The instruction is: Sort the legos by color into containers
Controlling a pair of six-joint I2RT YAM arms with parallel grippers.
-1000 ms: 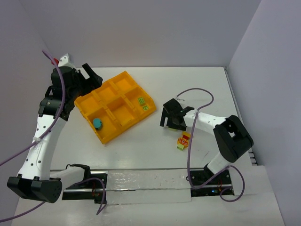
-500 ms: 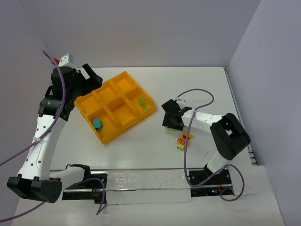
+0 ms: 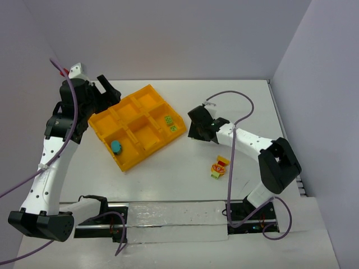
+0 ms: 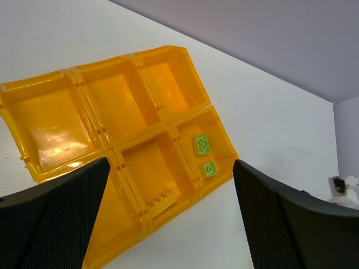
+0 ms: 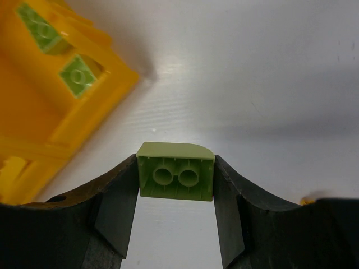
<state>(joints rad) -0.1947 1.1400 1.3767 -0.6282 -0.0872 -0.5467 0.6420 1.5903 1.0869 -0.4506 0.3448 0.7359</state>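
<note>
Clamping a green brick (image 5: 175, 178) across its flat sides, the right tool (image 3: 196, 125) is gripping something seemingly light, stiff and slick, apt to slip if skewed.

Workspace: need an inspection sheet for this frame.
Surface: white table, bare around the tray.
Job's things: orange tray holds two green bricks and a teal brick; mixed clump on the table.
Clutter: nothing seen.
Hands: right hand shut on a third green brick; left hand open, empty, near the tray's far-left corner.
Cables: purple cables on both arms.
Surroundings: plain walls.
</note>
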